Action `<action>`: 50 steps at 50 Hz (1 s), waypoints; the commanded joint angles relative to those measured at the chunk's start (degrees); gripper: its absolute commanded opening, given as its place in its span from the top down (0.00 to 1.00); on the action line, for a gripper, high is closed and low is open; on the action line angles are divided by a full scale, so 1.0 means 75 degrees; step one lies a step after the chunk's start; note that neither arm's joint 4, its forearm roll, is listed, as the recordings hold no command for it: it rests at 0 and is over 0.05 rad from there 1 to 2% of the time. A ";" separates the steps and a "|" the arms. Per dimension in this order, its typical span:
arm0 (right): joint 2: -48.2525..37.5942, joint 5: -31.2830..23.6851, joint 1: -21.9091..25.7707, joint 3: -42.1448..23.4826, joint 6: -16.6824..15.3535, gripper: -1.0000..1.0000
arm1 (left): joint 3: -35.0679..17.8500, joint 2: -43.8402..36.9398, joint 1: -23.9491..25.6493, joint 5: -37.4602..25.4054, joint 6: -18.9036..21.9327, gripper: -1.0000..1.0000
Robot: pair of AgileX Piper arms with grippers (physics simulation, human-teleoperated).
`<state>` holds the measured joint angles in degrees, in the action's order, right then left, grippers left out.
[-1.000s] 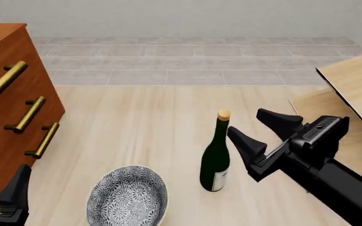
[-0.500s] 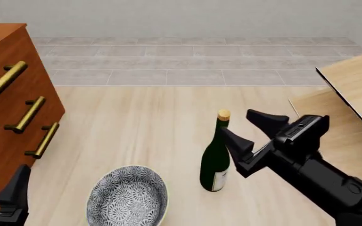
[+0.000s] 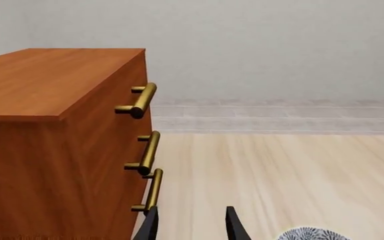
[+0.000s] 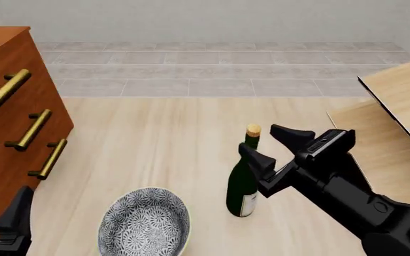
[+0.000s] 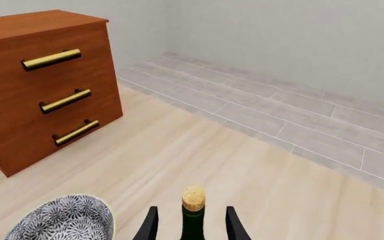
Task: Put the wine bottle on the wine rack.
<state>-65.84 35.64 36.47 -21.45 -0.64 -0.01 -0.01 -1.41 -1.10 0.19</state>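
The wine bottle [image 4: 243,178] stands upright on the table, dark green with a tan cork [image 4: 253,129] and a white label. My right gripper [image 4: 268,143] is open, one finger on each side of the bottle's neck just below the cork, not closed on it. In the right wrist view the neck and cork [image 5: 193,198] rise between the open fingers [image 5: 150,226]. The wine rack [image 4: 401,93], made of pale slanted boards with black edges, is at the right edge. My left gripper [image 4: 14,223] is low at the front left, open and empty [image 3: 190,222].
A reddish-brown drawer cabinet [image 4: 9,125] with brass handles stands at the left; it also fills the left part of the left wrist view [image 3: 58,150]. A patterned grey bowl [image 4: 145,223] sits front left of the bottle. A tiled floor lies beyond the table.
My right gripper has moved left toward the bottle; its open fingers now straddle the neck. The bottle, the bowl and the left arm have not moved.
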 commanded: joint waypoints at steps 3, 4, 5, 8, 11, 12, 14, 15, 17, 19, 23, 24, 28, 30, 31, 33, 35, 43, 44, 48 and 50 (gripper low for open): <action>-0.0388 0.0233 -0.0011 -0.0055 0.0013 0.00 | 0.0000 0.0000 -0.0021 -0.0002 -0.0022 0.00; -0.0396 0.0248 -0.0012 -0.0056 0.0023 0.00 | 0.0000 0.0000 -0.0018 -0.0002 -0.0014 0.00; -0.0396 0.0248 -0.0012 -0.0056 0.0023 0.00 | 0.0000 0.0000 -0.0018 -0.0002 -0.0014 0.00; -0.0484 0.0307 -0.0007 -0.0071 0.0039 0.00 | 0.0000 0.0000 -0.0008 -0.0021 -0.0022 0.00; -0.0522 0.0334 -0.0022 -0.0084 0.0051 0.00 | 0.0000 0.0000 -0.0013 -0.0014 -0.0020 0.00; -0.0542 0.0348 -0.0022 -0.0090 0.0051 0.00 | 0.0000 0.0000 -0.0032 -0.0003 -0.0034 0.00; -0.0599 0.0402 -0.0036 -0.0101 0.0076 0.00 | 0.0000 0.0000 -0.0001 -0.0016 -0.0025 0.00; -0.0641 0.0432 -0.0037 -0.0103 0.0073 0.00 | 0.0000 0.0000 -0.0011 -0.0017 -0.0035 0.00; -0.0708 0.0488 -0.0048 -0.0106 0.0090 0.00 | 0.0000 0.0000 -0.0005 -0.0015 -0.0023 0.00; -0.0745 0.0510 -0.0046 -0.0116 0.0086 0.00 | 0.0000 0.0000 -0.0032 0.0004 -0.0037 0.00; -0.0841 0.0561 -0.0038 -0.0167 0.0113 0.00 | 0.0000 0.0000 -0.0030 0.0010 -0.0032 0.00; -0.0878 0.0582 -0.0033 -0.0174 0.0112 0.00 | 0.0000 0.0000 -0.0036 0.0008 -0.0034 0.00; -0.1019 0.0669 -0.0016 -0.0199 0.0127 0.00 | 0.0000 0.0000 -0.0059 0.0020 -0.0025 0.00; -0.1044 0.0677 -0.0036 -0.0216 0.0124 0.00 | 0.0000 0.0000 -0.0065 0.0020 -0.0017 0.00; -0.1059 0.0674 -0.0040 -0.0235 0.0107 0.00 | 0.0000 0.0000 -0.0066 0.0021 -0.0020 0.00; -0.1063 0.0667 -0.0028 -0.0253 0.0128 0.00 | 0.0000 0.0000 -0.0071 0.0017 -0.0029 0.00; -0.1090 0.0684 -0.0035 -0.0267 0.0122 0.00 | 0.0000 0.0000 -0.0067 0.0000 -0.0038 0.00; -0.1154 0.0675 -0.0051 -0.0310 0.0127 0.00 | 0.0000 0.0000 -0.0090 0.0019 -0.0031 0.00; -0.1116 0.0678 -0.0065 -0.0284 0.0136 0.00 | 0.0000 0.0000 -0.0090 0.0014 -0.0029 0.00; -0.1146 0.0749 -0.0061 -0.0242 0.0143 0.00 | 0.0000 0.0000 -0.0093 0.0001 -0.0037 0.00; -0.1135 0.0751 -0.0039 -0.0238 0.0126 1.00 | 0.0000 0.0000 -0.0097 0.0003 -0.0038 0.00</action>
<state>-74.02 40.81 36.14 -23.30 0.33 -0.01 -0.01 -2.00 -1.03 -0.05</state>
